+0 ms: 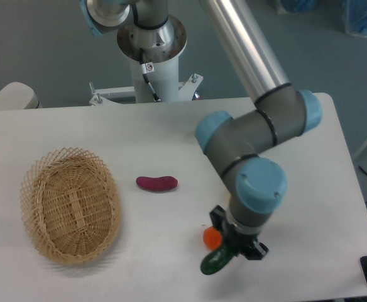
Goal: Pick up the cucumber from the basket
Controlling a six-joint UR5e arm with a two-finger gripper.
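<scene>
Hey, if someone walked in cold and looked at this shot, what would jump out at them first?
The big grey and blue arm dominates the right half, reaching down to the table's front edge with the gripper shut on the dark green cucumber. An orange vegetable peeks out just behind it. On the left, the wicker basket sits empty, with a purple vegetable lying between basket and arm.

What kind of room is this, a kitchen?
More likely a robot lab: an arm's tool holds a cucumber over a plain white table with a wicker basket, not a kitchen counter.
</scene>
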